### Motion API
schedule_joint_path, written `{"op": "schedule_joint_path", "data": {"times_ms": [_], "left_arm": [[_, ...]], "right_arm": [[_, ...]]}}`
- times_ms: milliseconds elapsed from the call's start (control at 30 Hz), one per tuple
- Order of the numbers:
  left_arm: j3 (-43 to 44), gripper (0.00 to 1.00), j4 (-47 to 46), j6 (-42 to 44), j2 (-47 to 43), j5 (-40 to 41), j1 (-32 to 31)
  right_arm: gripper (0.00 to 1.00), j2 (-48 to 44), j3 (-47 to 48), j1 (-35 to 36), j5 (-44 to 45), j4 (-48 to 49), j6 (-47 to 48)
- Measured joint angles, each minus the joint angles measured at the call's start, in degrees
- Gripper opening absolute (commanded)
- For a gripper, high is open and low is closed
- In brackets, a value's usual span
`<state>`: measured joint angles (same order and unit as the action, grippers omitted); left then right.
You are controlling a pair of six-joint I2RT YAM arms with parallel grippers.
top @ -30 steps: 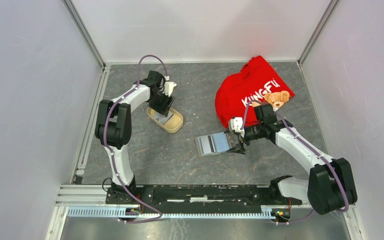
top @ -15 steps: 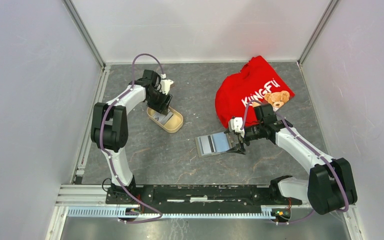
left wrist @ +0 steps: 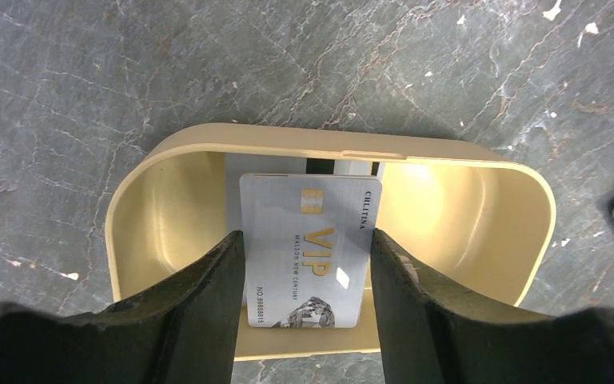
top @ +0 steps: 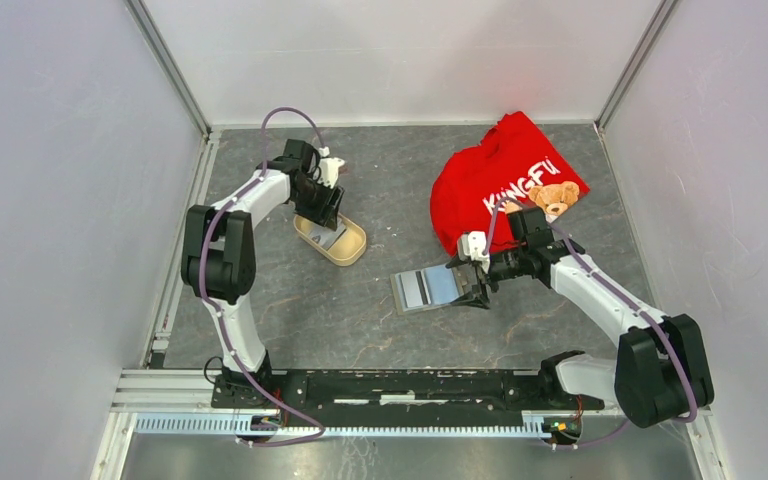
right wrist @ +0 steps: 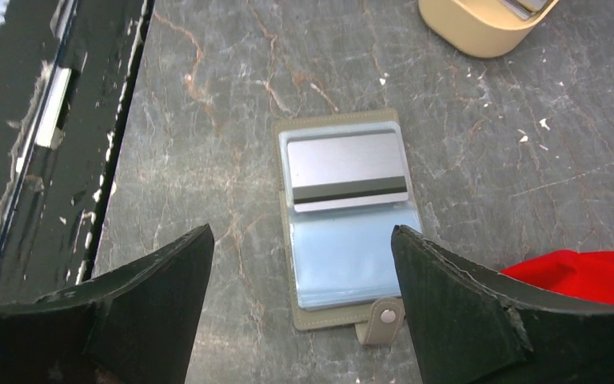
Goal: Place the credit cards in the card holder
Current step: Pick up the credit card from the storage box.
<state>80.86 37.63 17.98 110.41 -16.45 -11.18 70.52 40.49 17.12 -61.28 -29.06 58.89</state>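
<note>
A silver VIP credit card (left wrist: 308, 256) leans inside the beige oval tray (left wrist: 208, 138), with other cards behind it. My left gripper (left wrist: 306, 236) reaches into the tray (top: 352, 252), its fingertips against the card's two long edges. In the top view the left gripper (top: 322, 215) is at the tray's far end. The grey card holder (right wrist: 352, 256) lies open on the table (top: 428, 288), with one silver card with a dark stripe (right wrist: 344, 164) in a pocket. My right gripper (right wrist: 302, 230) is open and empty above the holder's snap-tab end (top: 475, 285).
A red shirt (top: 505, 185) with a bear print lies behind the right gripper, and its edge shows in the right wrist view (right wrist: 584, 272). The black base rail (right wrist: 40, 120) runs along the table's near edge. Side walls close in the table.
The left arm has risen slightly and turned a little over the tray's far end. The right arm and the card holder have not moved.
</note>
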Motion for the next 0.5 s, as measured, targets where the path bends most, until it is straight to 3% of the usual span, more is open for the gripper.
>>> {"op": "schedule_joint_path", "data": {"times_ms": [100,333,500], "left_arm": [[-0.3,0.46,-0.3,-2.1,0.0,-2.4,1.0],[-5.6,0.44,-2.3,-6.9,-1.7,-9.7,4.1],[-6.3,0.43,-2.8,-8.9,-2.2,-13.2,5.4]], "right_arm": [[0.87,0.5,0.0,0.3,-1.5,3.4,-6.1],[0.83,2.3,0.9,6.1,1.4,19.5,-29.9],[0.73,13.4,12.6,12.4,4.4,25.0,-43.8]]}}
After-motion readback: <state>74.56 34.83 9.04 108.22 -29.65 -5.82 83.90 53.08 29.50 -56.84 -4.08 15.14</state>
